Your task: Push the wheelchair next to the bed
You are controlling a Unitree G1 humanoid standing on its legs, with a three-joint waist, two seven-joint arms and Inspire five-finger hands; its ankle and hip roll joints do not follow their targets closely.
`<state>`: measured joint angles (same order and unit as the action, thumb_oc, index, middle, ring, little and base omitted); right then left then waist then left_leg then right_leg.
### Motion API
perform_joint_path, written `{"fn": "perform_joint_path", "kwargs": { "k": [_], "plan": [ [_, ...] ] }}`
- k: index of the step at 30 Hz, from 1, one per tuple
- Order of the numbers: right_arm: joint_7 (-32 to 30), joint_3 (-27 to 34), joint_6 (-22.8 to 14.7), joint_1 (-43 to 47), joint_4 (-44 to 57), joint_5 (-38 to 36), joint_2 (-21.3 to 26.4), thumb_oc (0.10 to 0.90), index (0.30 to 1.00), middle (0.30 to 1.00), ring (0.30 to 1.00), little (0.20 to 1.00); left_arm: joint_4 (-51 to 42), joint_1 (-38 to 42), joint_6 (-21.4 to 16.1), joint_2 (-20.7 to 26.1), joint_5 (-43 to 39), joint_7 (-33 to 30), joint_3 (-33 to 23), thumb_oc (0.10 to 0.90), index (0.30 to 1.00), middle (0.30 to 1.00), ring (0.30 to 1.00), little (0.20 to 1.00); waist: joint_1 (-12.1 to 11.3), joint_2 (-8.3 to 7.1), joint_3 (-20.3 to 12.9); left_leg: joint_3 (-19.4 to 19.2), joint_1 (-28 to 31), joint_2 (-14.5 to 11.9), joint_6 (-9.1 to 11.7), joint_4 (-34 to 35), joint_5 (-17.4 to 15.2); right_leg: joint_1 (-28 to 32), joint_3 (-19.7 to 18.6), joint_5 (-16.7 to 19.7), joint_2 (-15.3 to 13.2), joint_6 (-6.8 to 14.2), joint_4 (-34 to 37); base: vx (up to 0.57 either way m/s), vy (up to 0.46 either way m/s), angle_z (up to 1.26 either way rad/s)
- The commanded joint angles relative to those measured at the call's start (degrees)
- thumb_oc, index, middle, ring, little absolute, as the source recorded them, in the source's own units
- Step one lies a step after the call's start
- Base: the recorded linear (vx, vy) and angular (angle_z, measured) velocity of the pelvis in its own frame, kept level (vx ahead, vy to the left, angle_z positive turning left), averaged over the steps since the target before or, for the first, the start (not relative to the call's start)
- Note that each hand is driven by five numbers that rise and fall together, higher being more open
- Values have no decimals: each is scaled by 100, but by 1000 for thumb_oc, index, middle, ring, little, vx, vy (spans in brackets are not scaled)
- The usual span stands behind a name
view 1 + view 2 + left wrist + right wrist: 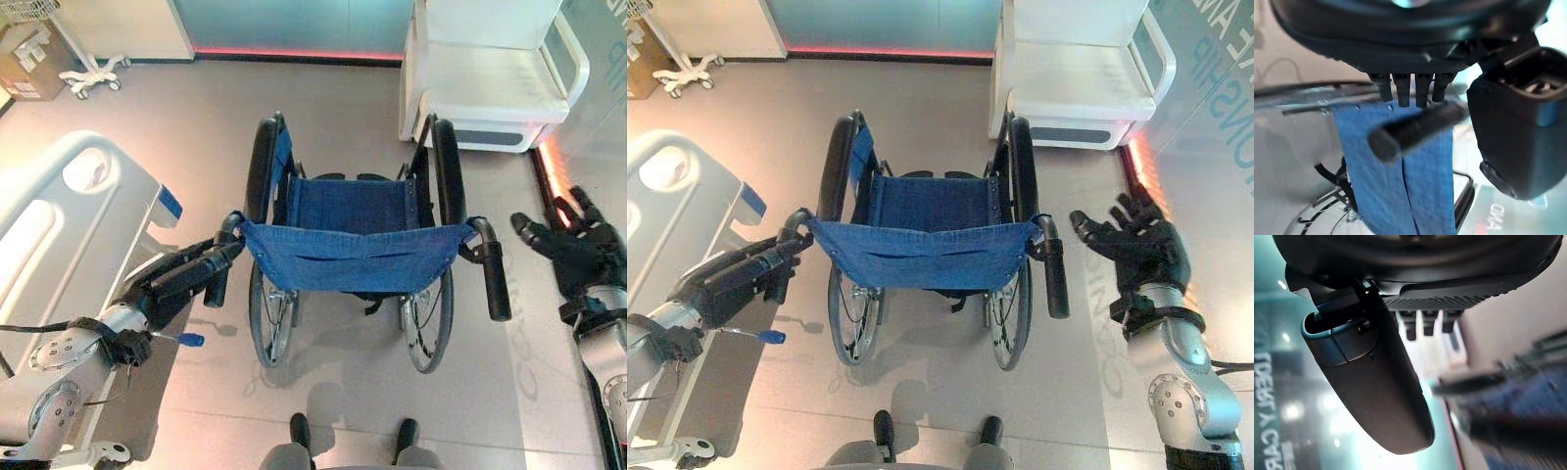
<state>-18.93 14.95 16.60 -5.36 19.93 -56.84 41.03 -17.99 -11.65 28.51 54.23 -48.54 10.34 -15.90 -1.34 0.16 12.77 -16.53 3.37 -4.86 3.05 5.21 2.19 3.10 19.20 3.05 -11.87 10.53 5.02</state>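
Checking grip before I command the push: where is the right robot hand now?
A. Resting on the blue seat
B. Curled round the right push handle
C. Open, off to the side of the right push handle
C: the right robot hand is spread open beside the right push handle, apart from it.

You get bright, even light from overhead; the wheelchair (358,245) drops only a soft shadow on the floor (323,382) beneath it. A red-orange glow strip (294,53) burns along the far wall, well beyond both hands. Past the right hand (1371,367), its wrist view smears the wheelchair badly.
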Motion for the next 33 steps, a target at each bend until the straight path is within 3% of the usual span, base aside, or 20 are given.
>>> {"fn": "perform_joint_path", "kwargs": {
  "k": [1, 6, 9, 13, 16, 19, 24, 33],
  "plan": [
    [286, 167, -301, 405, 496, -217, 736, 800, 900, 900, 900, 900, -324, 571, -512, 500, -636, 133, -80, 800, 900, 900, 900, 900, 32, 170, -343, -61, 32, -317, 258, -80, -20, -11, -76, -220, 25, -63, -379, 0, 0, 0],
    [247, -132, -298, 524, 451, -271, 882, 800, 900, 900, 900, 900, -341, 888, -514, 549, -1047, -93, 352, 800, 900, 900, 900, 900, 46, 143, -340, -56, 46, -305, 257, -73, -23, 11, -76, -211, 35, -58, -362, 0, 0, 0],
    [239, -291, -195, 576, 534, -281, 991, 800, 900, 900, 900, 900, -338, 1003, -333, 533, -1377, -201, 542, 800, 900, 900, 900, 900, 60, 134, -341, -69, 67, -299, 249, -68, -28, 27, -92, -210, 50, -59, -349, 0, 0, 0],
    [220, -428, -139, 649, 516, -248, 1201, 800, 900, 900, 900, 900, -300, 1081, -50, 711, -1025, 16, 751, 800, 900, 900, 900, 900, 91, 137, -310, -99, 39, -306, 254, -85, -15, 0, -137, -203, 66, -63, -345, 0, 0, 0],
    [90, -502, -209, 681, 487, -80, 1354, 800, 900, 900, 900, 900, -235, 1121, -63, 871, -770, -25, 848, 800, 900, 900, 900, 900, 115, 151, -296, -112, 40, -300, 251, -78, -12, -2, -163, -200, 82, -59, -330, 0, 0, 0],
    [-155, -435, -169, 652, 493, 404, 1523, 800, 900, 900, 900, 900, -219, 1099, 17, 1047, -968, 100, 841, 800, 900, 900, 900, 900, 139, 156, -294, -134, 46, -292, 246, -87, -12, 0, -197, -200, 84, -51, -331, 0, 0, 0],
    [-379, -453, 424, 669, 534, 1508, 1798, 800, 900, 900, 900, 900, -338, 1139, 302, 1187, -929, -41, 931, 800, 900, 900, 900, 900, 169, 184, -282, -161, 61, -300, 236, -101, -10, 9, -258, -214, 97, -53, -338, 6, 2, -1],
    [-482, -699, 977, 787, 310, 1773, 2017, 800, 900, 900, 900, 900, -257, 1364, 379, 1264, -1120, -260, 1170, 800, 900, 900, 900, 900, 141, 174, -197, -128, 25, -304, 238, -118, 9, -2, -280, -232, 101, -51, -363, 2, 1, 0]
  ]
}}
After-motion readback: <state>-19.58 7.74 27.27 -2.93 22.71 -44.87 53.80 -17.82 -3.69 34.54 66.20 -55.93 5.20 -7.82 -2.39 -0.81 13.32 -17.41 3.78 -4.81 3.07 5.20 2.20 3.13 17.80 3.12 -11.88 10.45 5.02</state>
